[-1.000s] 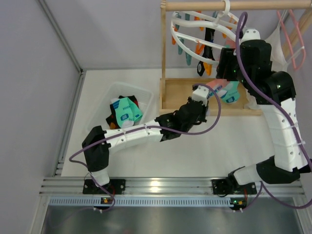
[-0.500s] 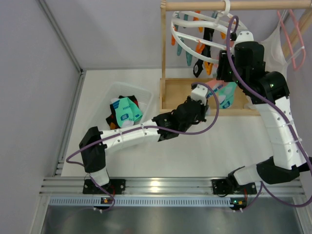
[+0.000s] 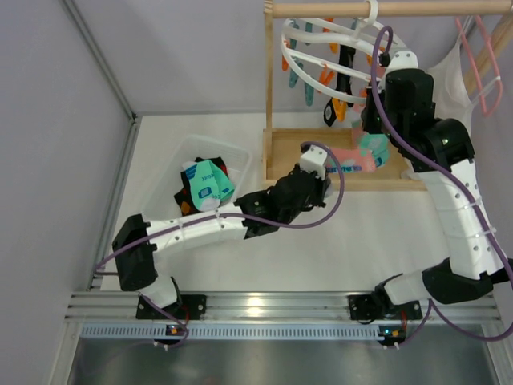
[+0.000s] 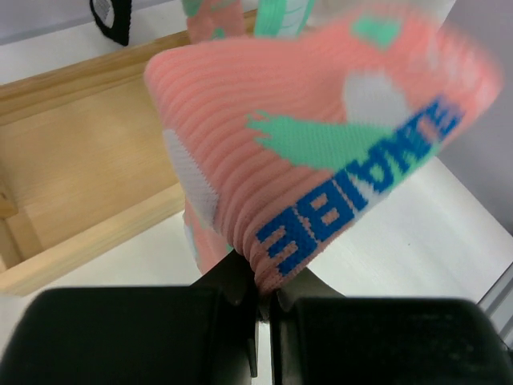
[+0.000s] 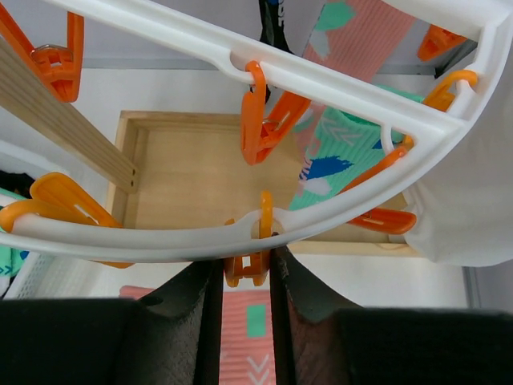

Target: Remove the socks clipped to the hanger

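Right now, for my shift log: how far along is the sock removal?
Done: several socks lie in the bin. In hand: left gripper clamps a pink sock while right gripper pinches an orange clip. Left: a black sock and a teal sock hang on the hanger.

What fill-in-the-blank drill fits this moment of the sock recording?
1. The left gripper is shut on a ___ sock.
2. The right gripper pinches an ___ clip on the hanger.
3. The hanger hangs from a ___ rod.
Missing words: pink; orange; wooden.
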Tool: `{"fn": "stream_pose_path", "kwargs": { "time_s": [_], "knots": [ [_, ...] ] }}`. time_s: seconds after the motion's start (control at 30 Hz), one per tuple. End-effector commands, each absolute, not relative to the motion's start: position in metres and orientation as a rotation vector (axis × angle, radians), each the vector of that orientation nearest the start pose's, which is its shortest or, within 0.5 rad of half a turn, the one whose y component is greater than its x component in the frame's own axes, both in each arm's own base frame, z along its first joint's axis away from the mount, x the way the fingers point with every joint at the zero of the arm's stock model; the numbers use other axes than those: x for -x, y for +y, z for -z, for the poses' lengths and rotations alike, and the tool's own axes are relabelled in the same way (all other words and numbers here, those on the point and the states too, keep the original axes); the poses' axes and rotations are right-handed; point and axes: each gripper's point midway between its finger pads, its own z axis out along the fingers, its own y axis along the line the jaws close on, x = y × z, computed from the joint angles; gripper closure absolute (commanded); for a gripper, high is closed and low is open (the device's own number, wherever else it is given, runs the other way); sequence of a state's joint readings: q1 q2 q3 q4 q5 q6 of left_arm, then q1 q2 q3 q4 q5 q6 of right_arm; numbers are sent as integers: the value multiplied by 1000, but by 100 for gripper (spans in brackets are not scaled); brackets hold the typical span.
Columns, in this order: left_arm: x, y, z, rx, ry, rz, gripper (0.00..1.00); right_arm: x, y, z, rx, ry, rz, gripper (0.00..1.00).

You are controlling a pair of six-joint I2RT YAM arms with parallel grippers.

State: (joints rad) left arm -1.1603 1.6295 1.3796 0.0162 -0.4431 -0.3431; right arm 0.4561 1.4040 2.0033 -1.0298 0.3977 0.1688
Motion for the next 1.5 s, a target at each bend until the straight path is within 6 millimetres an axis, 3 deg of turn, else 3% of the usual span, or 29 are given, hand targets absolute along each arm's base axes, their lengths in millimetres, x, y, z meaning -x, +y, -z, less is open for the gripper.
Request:
{"fn": "stream_pose_path", "kwargs": {
  "time_s": [0.0,0.03,0.07,0.1,0.17,0.23,0.3,0.37,0.4,0.43,0.47,0.57,0.77,0.87,0.93,0.97,1.0,1.07,1.17,1.23,1.3,1.43,1.47],
  "knots": [
    [-254,-413,-314,-341,1740,695,100,-341,105,-459,-24,1825,-108,85],
    [-255,-399,-330,-297,1716,692,100,-340,106,-458,-24,1824,-119,79],
    [-254,-386,-317,-311,1767,635,100,-339,108,-458,-15,1825,-137,77],
    [-259,-373,-319,-282,1780,603,100,-338,110,-459,-12,1822,-151,69],
    [-263,-344,-321,-228,1832,552,100,-336,115,-459,-5,1823,-186,46],
    [-281,-311,-324,-147,1853,493,100,-333,116,-459,-6,1821,-208,38],
    [-289,-272,-338,-70,1844,435,100,-328,119,-458,3,1822,-239,23],
    [-293,-249,-350,-21,1835,409,100,-323,123,-457,23,1824,-270,11],
    [-298,-223,-352,16,1851,358,100,-318,122,-459,25,1818,-284,1],
    [-302,-211,-363,43,1839,342,100,-314,122,-456,29,1829,-290,1],
    [-311,-186,-366,95,1841,284,100,-311,124,-456,34,1829,-306,1],
    [-328,-140,-365,158,1879,152,100,-297,118,-456,24,1825,-320,0],
    [-359,-102,-328,258,2018,52,100,-276,101,-452,-5,1825,-295,1],
    [-364,-100,-305,301,2080,44,97,-274,92,-442,-25,1866,-244,0],
    [-366,-104,-292,313,2119,59,81,-274,83,-436,-50,1888,-199,1],
    [-365,-106,-286,312,2137,59,68,-274,81,-434,-57,1898,-183,1],
    [-365,-106,-282,320,2150,58,50,-272,77,-428,-62,1919,-161,1],
    [-363,-109,-281,324,2161,79,2,-273,66,-423,-97,1936,-114,1],
    [-356,-110,-297,326,2128,127,1,-276,45,-407,-161,1985,-41,1],
    [-352,-111,-307,342,2102,165,1,-280,43,-392,-170,2017,-76,1],
    [-344,-119,-323,331,2077,258,1,-282,23,-378,-256,2020,-82,1],
    [-336,-159,-339,246,2052,468,1,-287,7,-375,-343,1957,-163,1],
    [-329,-185,-340,163,2044,516,1,-288,-6,-376,-406,1941,-149,1]
  ]
}}
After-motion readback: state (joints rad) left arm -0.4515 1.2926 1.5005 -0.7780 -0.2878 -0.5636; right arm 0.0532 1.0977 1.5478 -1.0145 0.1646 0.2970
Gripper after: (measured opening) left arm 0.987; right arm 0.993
